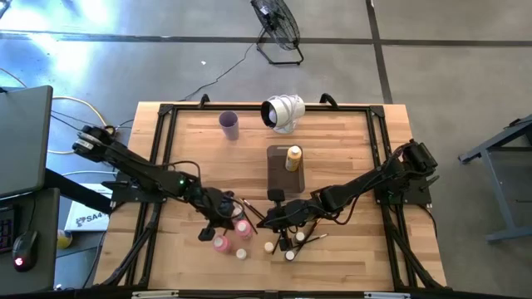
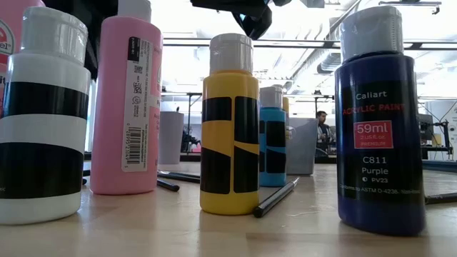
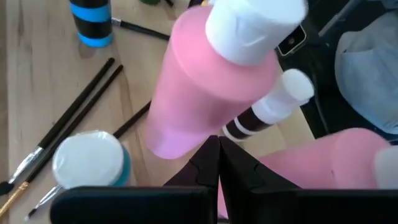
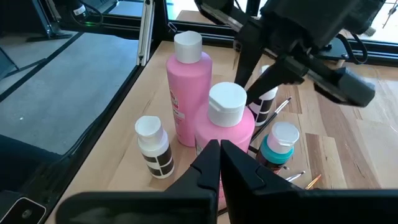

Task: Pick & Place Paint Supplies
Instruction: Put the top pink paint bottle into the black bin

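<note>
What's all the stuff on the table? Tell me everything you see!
Pink paint bottles: two, pink, front of table, between the grippers.
Small paint bottles: at least five; yellow, blue, purple, black-and-white; around the pink ones.
Orange bottle: one, in the grey tray, table middle.
Paintbrushes: several, dark, lying among the bottles.
Cup: one, lilac, back of table.
White object: one, beside the cup.
Fan: one, black, on the floor.
Left gripper: shut, by the pink bottles.
Right gripper: shut, facing it.

Purple paint bottle [image 2: 377, 121] label: "Caliart ACRYLIC PAINT 59ml C811 Purple" (other print unreadable).
</note>
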You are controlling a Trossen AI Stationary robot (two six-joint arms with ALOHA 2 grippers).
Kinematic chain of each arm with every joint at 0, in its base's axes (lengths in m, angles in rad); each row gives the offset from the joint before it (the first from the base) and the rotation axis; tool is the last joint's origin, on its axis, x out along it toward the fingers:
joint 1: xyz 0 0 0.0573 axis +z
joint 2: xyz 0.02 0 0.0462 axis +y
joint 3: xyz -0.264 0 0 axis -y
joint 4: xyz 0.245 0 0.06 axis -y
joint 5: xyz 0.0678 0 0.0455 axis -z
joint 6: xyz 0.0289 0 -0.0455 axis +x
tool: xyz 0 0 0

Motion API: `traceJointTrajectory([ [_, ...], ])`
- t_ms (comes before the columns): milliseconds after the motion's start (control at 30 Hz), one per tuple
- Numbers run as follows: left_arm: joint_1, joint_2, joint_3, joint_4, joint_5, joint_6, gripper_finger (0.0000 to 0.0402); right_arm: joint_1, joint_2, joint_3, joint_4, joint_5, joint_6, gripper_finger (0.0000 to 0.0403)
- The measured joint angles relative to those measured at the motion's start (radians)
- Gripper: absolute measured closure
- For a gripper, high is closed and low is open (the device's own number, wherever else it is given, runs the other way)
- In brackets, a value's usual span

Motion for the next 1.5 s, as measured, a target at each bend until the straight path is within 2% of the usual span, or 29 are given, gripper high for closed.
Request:
traceJointTrajectory([
  [400,0.0,0.082,0.0,0.107,0.028,0.0,0.0396,0.0,0.0,0.0,0.0,0.0,0.0,0.04],
  [1000,0.0,0.087,0.0,0.2,0.001,0.054,0.0396,0.0,0.0,0.0,0.0,0.0,0.0,0.0399],
  [1233,0.0,0.087,0.0,0.189,0.001,0.053,0.0396,0.0,0.0,0.0,0.0,0.0,0.001,0.04],
  [1500,0.0,0.072,0.0,0.08,0.001,-0.001,0.0396,0.0,0.0,0.0,-0.045,-0.005,0.011,0.0399],
])
